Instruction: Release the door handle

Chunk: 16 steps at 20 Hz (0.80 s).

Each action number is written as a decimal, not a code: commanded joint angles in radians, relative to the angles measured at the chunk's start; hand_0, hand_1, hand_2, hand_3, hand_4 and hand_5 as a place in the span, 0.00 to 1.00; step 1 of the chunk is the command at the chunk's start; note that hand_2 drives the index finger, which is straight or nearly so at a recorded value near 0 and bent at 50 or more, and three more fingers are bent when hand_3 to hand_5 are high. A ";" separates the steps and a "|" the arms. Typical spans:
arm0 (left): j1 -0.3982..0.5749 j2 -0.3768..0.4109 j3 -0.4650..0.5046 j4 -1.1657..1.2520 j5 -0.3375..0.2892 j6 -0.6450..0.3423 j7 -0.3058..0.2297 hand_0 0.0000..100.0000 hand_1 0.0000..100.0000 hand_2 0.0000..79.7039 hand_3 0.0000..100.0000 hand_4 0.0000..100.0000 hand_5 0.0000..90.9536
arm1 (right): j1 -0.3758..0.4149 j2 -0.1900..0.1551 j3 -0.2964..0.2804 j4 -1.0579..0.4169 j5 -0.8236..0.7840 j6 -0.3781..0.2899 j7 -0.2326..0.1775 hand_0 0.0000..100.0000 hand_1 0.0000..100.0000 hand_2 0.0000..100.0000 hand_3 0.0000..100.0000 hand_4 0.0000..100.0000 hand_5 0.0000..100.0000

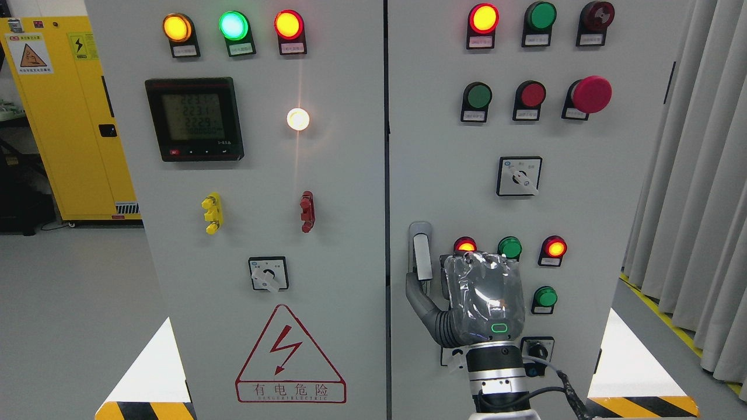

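- The right hand point(481, 303), wrapped in a clear cover, is seen from behind at the lower part of the right cabinet door point(583, 192); its arm comes in at the bottom edge, right of the middle.
- The thumb is stretched out to the left and touches the lower end of the door handle point(421, 251); the other fingers are curled away from the camera, and whether they still press on anything cannot be told from behind.
- The door handle, a grey upright lever, sits at the left edge of the right door, just beside the seam between the two doors, and the door appears shut.
- The step in hand is judged to be the freeing of the handle itself: its lower end looks partly swung out, with only the thumb in contact.
- The next move calls for the thumb to keep pushing the handle's lower end further out, without the lit buttons point(554, 248) just above and beside the hand being knocked.
- The left hand is not seen.
- Further off, a meter display point(194, 119) and a red hazard triangle point(290, 356) are carried on the left door.
- Behind, a yellow cabinet point(64, 116) is seen at the left, grey curtains point(694, 175) at the right, and a grey floor below.
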 commanded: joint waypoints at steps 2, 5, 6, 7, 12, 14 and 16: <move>0.000 0.000 0.000 -0.012 0.000 0.000 0.000 0.12 0.56 0.00 0.00 0.00 0.00 | 0.001 0.001 -0.003 0.000 -0.001 0.001 0.000 0.51 0.37 0.98 1.00 1.00 0.99; 0.000 0.000 0.000 -0.012 0.000 0.000 0.000 0.12 0.56 0.00 0.00 0.00 0.00 | 0.003 0.001 -0.004 -0.002 -0.001 0.003 0.000 0.53 0.37 0.98 1.00 1.00 0.99; 0.000 0.000 0.000 -0.012 0.000 0.000 0.000 0.12 0.56 0.00 0.00 0.00 0.00 | 0.004 0.001 -0.004 -0.003 -0.001 0.003 0.000 0.54 0.37 0.98 1.00 1.00 0.99; 0.000 0.000 0.000 -0.012 0.000 0.000 0.000 0.12 0.56 0.00 0.00 0.00 0.00 | 0.006 0.003 -0.004 -0.005 0.000 0.001 0.000 0.54 0.37 0.98 1.00 1.00 0.99; 0.000 0.000 0.000 -0.012 0.000 0.000 0.000 0.12 0.56 0.00 0.00 0.00 0.00 | 0.006 0.003 -0.004 -0.006 0.001 0.003 -0.002 0.55 0.38 0.98 1.00 1.00 0.99; 0.000 0.000 0.000 -0.012 0.000 0.000 0.000 0.12 0.56 0.00 0.00 0.00 0.00 | 0.006 0.003 -0.004 -0.010 0.002 0.003 -0.002 0.55 0.38 0.98 1.00 1.00 0.99; 0.000 0.000 0.000 -0.012 -0.001 0.000 0.000 0.12 0.56 0.00 0.00 0.00 0.00 | 0.007 0.004 -0.004 -0.013 0.002 0.003 -0.002 0.55 0.38 0.98 1.00 1.00 0.99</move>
